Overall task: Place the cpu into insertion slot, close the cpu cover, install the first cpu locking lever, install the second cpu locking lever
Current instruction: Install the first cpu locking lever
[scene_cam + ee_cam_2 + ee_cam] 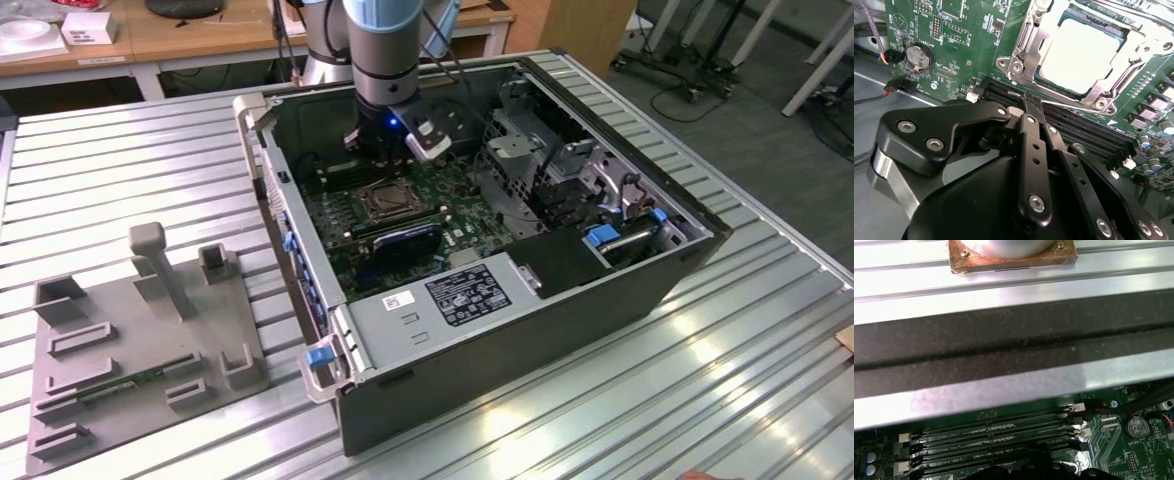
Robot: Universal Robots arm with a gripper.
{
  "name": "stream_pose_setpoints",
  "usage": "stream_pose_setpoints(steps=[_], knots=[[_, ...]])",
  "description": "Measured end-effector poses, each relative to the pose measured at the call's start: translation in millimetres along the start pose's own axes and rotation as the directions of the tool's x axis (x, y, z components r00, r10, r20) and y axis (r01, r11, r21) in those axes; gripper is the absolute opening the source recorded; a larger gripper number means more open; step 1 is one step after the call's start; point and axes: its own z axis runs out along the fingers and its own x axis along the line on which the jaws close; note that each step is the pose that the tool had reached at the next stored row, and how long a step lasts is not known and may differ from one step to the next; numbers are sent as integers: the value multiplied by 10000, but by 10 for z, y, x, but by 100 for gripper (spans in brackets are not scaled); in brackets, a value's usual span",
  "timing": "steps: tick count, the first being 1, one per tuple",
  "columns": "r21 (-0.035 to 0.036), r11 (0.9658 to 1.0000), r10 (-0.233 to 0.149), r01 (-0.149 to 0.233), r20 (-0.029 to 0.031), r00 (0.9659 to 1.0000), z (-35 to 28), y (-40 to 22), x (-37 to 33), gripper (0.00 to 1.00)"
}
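The cpu, a pale silvery square, lies in the insertion slot on the green motherboard. The cpu cover, a metal frame, lies flat around it. A thin metal locking lever runs along the socket edge next to the black memory slots. My gripper is shut, its black fingers pressed together with the tips at that lever's end, over the memory slots. In the exterior view my gripper reaches down into the open computer case, just behind the socket.
The case walls ring the motherboard. A power supply box and a drive cage stand beside it. A coin battery and loose wires lie nearby. A grey fixture plate rests on the ribbed table at the exterior view's left.
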Motion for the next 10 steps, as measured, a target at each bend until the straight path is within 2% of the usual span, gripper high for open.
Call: stream_pose_setpoints(steps=[3,10], knots=[[53,9999,102,-103,35,9999,5,-1,1,11],[65,9998,173,-173,56,9998,11,27,14,11]])
